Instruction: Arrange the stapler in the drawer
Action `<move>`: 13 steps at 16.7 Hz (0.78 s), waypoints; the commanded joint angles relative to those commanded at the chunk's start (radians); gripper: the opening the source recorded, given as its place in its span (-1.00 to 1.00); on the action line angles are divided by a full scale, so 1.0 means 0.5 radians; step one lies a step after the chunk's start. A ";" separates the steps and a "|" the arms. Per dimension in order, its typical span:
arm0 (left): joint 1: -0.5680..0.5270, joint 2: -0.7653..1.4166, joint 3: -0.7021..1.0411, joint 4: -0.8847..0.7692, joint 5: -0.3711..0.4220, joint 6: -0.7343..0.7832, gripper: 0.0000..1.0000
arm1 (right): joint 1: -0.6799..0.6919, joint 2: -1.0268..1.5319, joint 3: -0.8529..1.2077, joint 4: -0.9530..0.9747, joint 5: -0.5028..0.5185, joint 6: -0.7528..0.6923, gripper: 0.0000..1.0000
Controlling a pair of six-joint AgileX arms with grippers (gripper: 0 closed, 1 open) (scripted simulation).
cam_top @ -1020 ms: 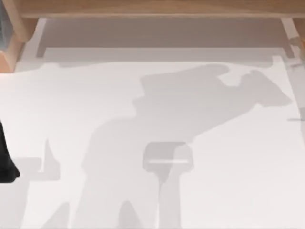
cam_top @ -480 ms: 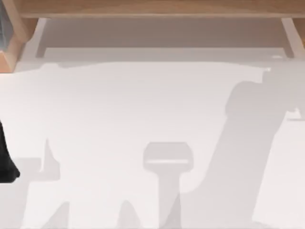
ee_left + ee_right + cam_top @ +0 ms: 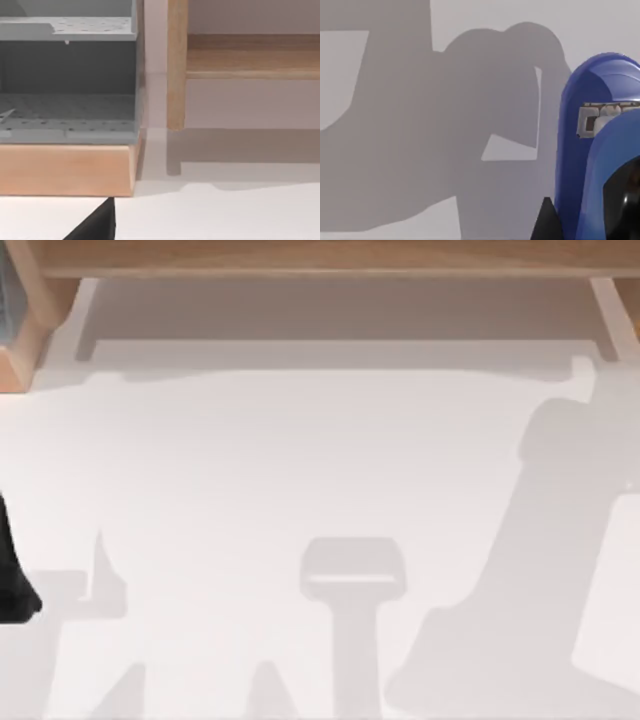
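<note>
The stapler is bright blue with a rounded end and a pale grey metal mark. It looms close in the right wrist view, lying on the white table. A black part of my right gripper pokes in beside its near side, and I cannot see a grasp. The drawer is a grey perforated compartment above a wooden front, in the left wrist view; its corner sits at the top view's far left. My left gripper stays parked at the table's left edge, a black tip of it showing near the drawer's corner.
A wooden shelf runs along the back of the table, with an upright wooden leg beside the drawer. A broad arm shadow lies over the table's right side, and a smaller camera-mount shadow sits at centre front.
The right arm's large shadow has swept from the middle of the table to its right side. The black left arm at the left edge has not moved.
</note>
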 joint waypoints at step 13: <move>0.000 0.000 0.000 0.000 0.000 0.000 1.00 | -0.044 -0.568 0.267 0.045 0.109 0.371 -1.00</move>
